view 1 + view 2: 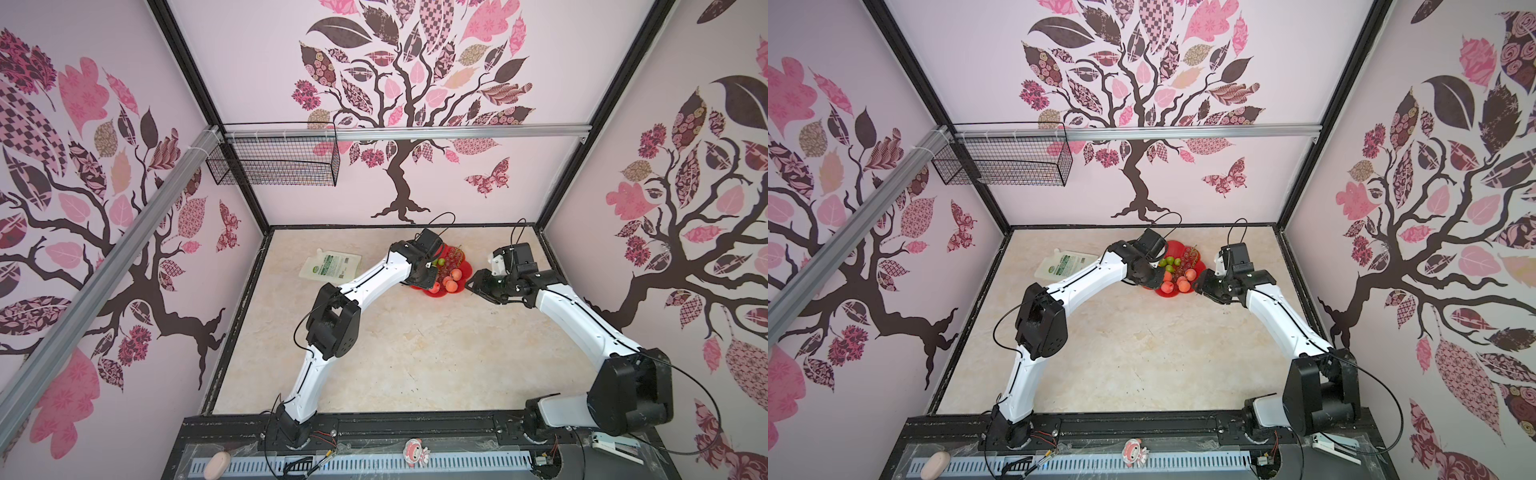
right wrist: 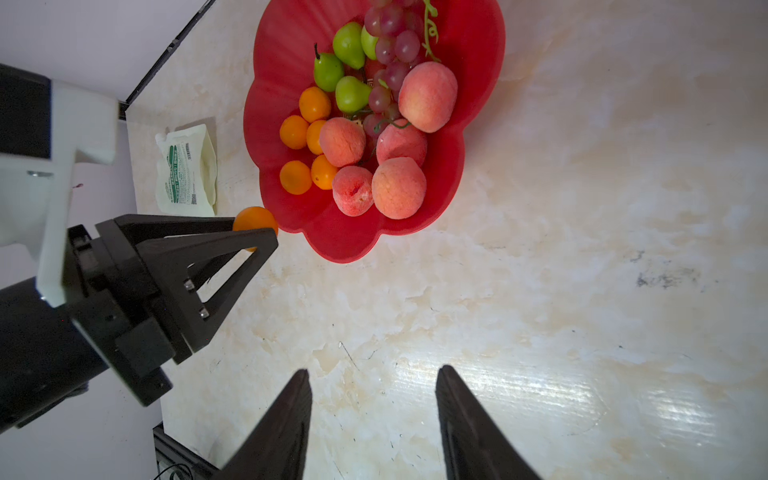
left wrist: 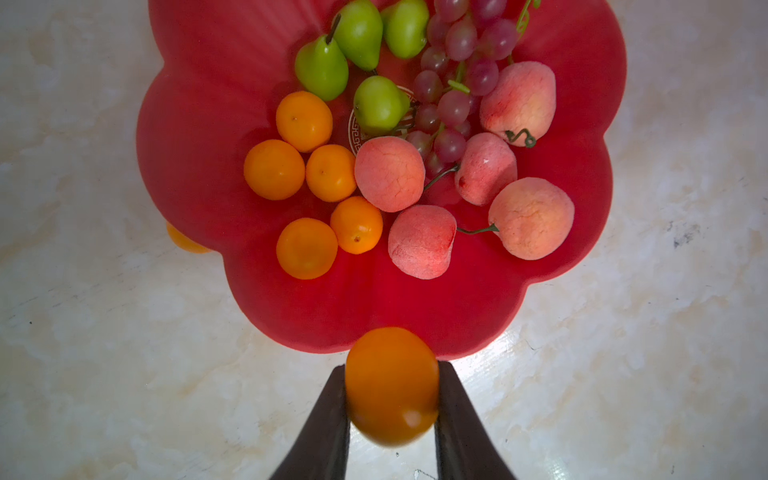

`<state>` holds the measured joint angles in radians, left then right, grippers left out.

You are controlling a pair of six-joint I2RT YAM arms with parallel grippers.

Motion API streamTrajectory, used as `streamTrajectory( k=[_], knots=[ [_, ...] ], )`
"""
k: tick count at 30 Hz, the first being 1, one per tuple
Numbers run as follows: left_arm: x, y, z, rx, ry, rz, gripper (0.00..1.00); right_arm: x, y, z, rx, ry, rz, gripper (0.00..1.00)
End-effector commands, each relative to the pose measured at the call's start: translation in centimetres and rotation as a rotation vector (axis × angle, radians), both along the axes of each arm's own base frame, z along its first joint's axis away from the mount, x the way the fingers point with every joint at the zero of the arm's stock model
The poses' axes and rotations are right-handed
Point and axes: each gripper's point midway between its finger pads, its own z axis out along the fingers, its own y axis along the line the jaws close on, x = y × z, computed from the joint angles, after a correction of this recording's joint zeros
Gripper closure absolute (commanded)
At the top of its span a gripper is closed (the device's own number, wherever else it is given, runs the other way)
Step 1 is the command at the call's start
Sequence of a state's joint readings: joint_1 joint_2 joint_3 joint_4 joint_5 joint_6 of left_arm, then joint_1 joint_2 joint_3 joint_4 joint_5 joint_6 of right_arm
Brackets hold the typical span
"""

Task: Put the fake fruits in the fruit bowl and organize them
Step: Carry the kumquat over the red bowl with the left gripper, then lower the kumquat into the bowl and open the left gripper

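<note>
Now the left gripper (image 3: pixel 392 368) pinches an orange ball (image 3: pixel 390 399) just beside the rim of the red fruit bowl (image 3: pixel 374 307), which holds many fake fruits (image 3: pixel 388 174), while the right gripper (image 2: pixel 372 370) hovers nearby, jaws apart and empty.

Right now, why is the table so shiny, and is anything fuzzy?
Right wrist view: glare makes a white streaky patch on the table; the white arm part looks fuzzy. Left wrist view: the orange in the left claw has a bright spot.

Both top views looked down from the near edge, wrist cameras sat close, all showed the fruit bowl (image 3: pixel 374 307).
</note>
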<state>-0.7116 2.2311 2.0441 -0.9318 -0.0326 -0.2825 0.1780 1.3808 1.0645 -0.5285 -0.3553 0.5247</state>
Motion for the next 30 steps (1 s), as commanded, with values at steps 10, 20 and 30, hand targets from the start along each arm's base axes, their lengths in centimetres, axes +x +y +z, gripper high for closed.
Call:
streamTrajectory(
  k=[10,20,30],
  knots=[
    [0.9,-0.7,-2.0,0.044,0.02,-0.03,0.7,-0.2,-0.3,0.5,0.004,-0.042,-0.018,0.48],
    [0.9,-0.8,-3.3,0.058,0.038,-0.034,0.62,-0.4,-0.3,0.3,0.001,-0.036,-0.017,0.48],
    [1.1,-0.9,-2.2,0.049,0.023,-0.029,0.52,-0.1,-0.9,1.0,-0.026,-0.064,-0.037,0.48]
  ],
)
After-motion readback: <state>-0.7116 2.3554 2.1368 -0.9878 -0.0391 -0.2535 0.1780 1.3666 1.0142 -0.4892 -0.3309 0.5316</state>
